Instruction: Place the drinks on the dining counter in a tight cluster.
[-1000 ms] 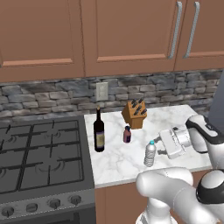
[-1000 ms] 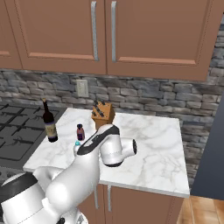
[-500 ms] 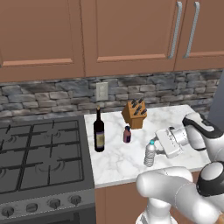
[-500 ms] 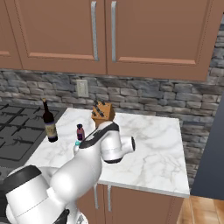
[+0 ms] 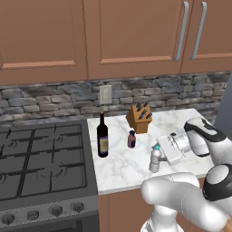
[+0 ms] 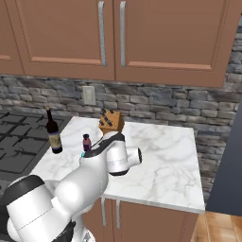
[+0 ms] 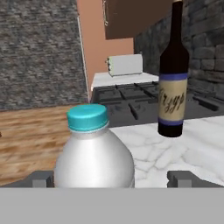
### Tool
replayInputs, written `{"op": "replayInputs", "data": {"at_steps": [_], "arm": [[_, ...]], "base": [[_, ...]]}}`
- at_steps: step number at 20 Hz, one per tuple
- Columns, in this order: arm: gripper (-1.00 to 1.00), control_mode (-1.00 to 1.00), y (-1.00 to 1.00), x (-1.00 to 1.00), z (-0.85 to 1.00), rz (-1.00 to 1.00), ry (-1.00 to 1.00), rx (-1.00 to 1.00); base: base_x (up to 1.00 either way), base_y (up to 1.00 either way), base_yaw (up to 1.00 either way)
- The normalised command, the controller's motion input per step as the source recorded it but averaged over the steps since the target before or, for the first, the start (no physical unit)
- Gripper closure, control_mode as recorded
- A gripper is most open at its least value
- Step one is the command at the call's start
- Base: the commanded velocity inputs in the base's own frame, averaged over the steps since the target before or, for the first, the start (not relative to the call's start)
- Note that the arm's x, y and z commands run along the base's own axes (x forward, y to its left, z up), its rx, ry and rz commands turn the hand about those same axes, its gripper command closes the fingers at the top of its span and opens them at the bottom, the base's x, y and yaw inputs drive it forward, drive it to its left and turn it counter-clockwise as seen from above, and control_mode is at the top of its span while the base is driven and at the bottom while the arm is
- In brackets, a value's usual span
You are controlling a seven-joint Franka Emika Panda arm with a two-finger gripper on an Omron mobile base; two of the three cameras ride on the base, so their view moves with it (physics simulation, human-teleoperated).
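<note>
Three drinks stand on a small marble counter beside the stove. The dark wine bottle is near the stove edge. The tiny purple-brown bottle is to its right. The clear water bottle with a blue cap stands nearest the front edge. My gripper is open, level with the water bottle's shoulder, one fingertip on each side of it without touching. The dining counter is out of view.
A wooden knife block stands behind the purple bottle by the stone backsplash. The gas stove borders the counter's left side. Wooden cabinets hang overhead. A toaster sits on a far counter.
The hand has slid a little to the left, closer to the water bottle. The bottles have not moved and the jaws have stayed open.
</note>
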Motion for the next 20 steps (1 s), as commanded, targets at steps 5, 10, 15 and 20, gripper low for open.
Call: {"op": "replayInputs", "data": {"at_steps": [5,10,15,20], "arm": [[-1.0,-1.0,0.16,0.0,-0.1,0.01,0.0,0.0],[1.0,-1.0,0.05,0.0,-0.04,0.0,0.0,0.0],[1.0,-1.0,0.0,-0.05,0.01,0.0,0.0,0.0],[1.0,-1.0,0.0,-0.13,0.21,0.0,0.0,0.0]], "base": [[0.0,0.0,0.0],[0.0,0.0,0.0],[0.0,0.0,0.0],[0.0,0.0,0.0]]}}
